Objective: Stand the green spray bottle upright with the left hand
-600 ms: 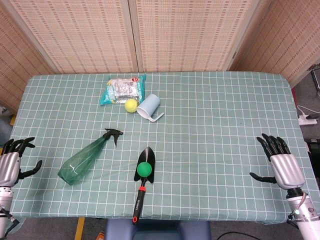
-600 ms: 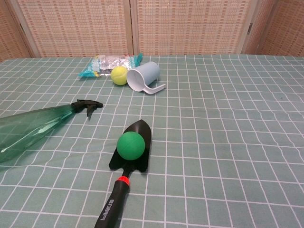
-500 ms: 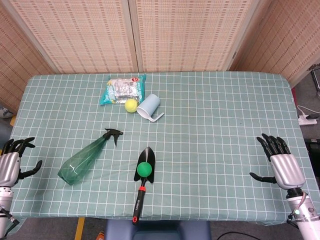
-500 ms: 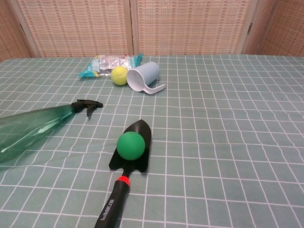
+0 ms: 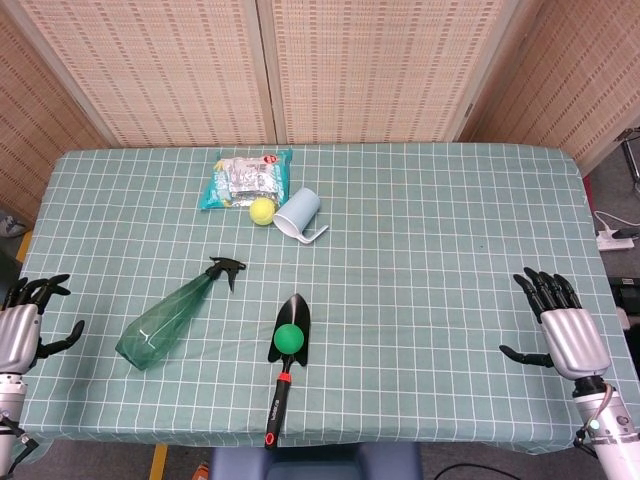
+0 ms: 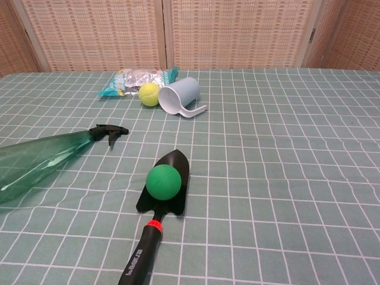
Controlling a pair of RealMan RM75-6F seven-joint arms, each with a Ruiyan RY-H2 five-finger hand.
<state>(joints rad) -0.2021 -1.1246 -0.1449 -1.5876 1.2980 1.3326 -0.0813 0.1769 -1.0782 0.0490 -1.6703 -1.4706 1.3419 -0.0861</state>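
Note:
The green spray bottle (image 5: 170, 318) lies on its side on the checked tablecloth, its black trigger head (image 5: 226, 269) pointing up and to the right. The chest view shows the same bottle (image 6: 37, 162) at the left edge. My left hand (image 5: 22, 330) hovers at the table's left edge, well left of the bottle's base, fingers spread and holding nothing. My right hand (image 5: 565, 330) is at the far right edge, also spread and empty. Neither hand appears in the chest view.
A black trowel (image 5: 287, 358) with a green ball (image 5: 290, 338) on its blade lies right of the bottle. Further back are a tipped light-blue cup (image 5: 299, 213), a yellow ball (image 5: 262, 210) and a snack bag (image 5: 242, 179).

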